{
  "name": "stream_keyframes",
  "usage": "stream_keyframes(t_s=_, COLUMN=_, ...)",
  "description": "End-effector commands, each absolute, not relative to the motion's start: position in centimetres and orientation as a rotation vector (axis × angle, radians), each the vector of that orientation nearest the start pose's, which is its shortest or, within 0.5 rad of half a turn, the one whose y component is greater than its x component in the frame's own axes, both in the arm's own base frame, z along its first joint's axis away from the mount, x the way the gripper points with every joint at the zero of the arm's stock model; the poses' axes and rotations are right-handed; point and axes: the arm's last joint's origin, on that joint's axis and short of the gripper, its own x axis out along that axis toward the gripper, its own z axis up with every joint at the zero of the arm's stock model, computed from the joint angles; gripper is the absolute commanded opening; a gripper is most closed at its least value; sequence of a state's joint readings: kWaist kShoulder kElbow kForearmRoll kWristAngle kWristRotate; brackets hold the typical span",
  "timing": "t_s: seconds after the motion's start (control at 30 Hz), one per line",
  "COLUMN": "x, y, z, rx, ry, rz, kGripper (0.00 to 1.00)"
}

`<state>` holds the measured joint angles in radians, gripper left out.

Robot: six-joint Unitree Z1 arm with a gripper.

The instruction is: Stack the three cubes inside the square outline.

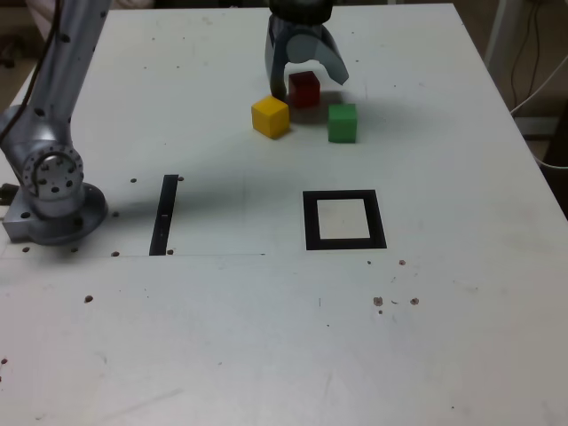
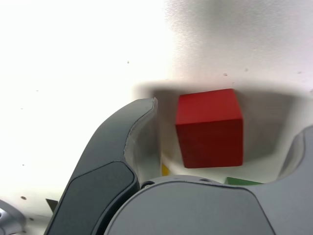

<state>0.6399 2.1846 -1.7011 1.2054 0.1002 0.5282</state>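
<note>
Gripper (image 1: 304, 82) spread wide, grasping nothing; we straddle red cube (image 1: 304, 89). Yellow cube (image 1: 271, 116), green cube (image 1: 343, 122) near it; square outline (image 1: 344, 220) well apart.

White table (image 1: 461, 337) with three cubes (image 1: 304, 89), square outline (image 1: 344, 220)

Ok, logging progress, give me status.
Gripper open, straddling red cube, not gripped. Yellow cube, green cube close beside. Square outline holds nothing.

Arm reaching across from its base at the exterior view's left, gripper (image 1: 306, 78) pointing down, jaws standing wide apart, nothing gripped between the fingers (image 2: 110, 161).
</note>
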Motion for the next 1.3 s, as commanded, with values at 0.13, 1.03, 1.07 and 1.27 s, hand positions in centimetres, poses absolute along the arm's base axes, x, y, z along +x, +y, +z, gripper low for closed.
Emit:
stream_keyframes(t_s=0.13, x=32.6, y=25.0, z=21.4, rx=-0.089, ry=1.724, rz=0.126, kGripper=0.85)
stream_keyframes(t_s=1.03, x=32.2, y=24.9, z=22.2, rx=-0.088, ry=1.686, rz=0.131, kGripper=0.26)
stream_keyframes(t_s=1.07, x=32.1, y=24.8, z=22.4, rx=-0.089, ry=1.683, rz=0.13, kGripper=0.25)
stream_keyframes(t_s=1.27, x=32.4, y=24.4, z=22.4, rx=-0.087, ry=1.669, rz=0.116, kGripper=0.21)
